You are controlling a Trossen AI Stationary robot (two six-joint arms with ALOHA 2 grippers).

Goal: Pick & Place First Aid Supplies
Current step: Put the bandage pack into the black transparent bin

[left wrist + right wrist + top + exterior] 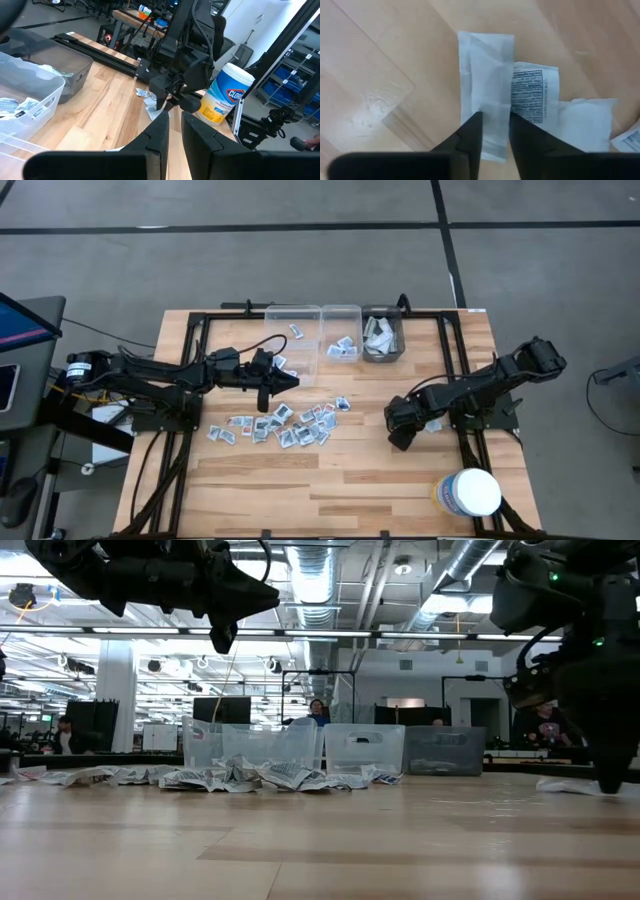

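Several small square first aid packets (pixel 285 425) lie in a loose pile on the wooden table; the low view shows them too (pixel 250 778). My left gripper (pixel 290 380) hangs slightly open and empty above the table, between the pile and the bins, and shows in its wrist view (pixel 175 125). My right gripper (pixel 399 442) is down at the table's right part, closing on a long white wrapper (pixel 487 75). A printed packet (pixel 535 95) and another white wrapper (pixel 585 122) lie flat beside it. My right gripper comes from above, pointing down, and its two fingertips (pixel 475 125) stand on the long wrapper's near half (pixel 495 107), with a narrow strip of its middle between them, not yet pinched. The fingers lie across its width. The wrapper lies flat on the table.
Two clear bins (pixel 292 330) (pixel 342 330) and a grey bin (pixel 383 335) stand in a row at the far edge, each with a few packets inside. A big white round tub (pixel 470 492) stands at the near right corner. Black frame rails run along both sides.
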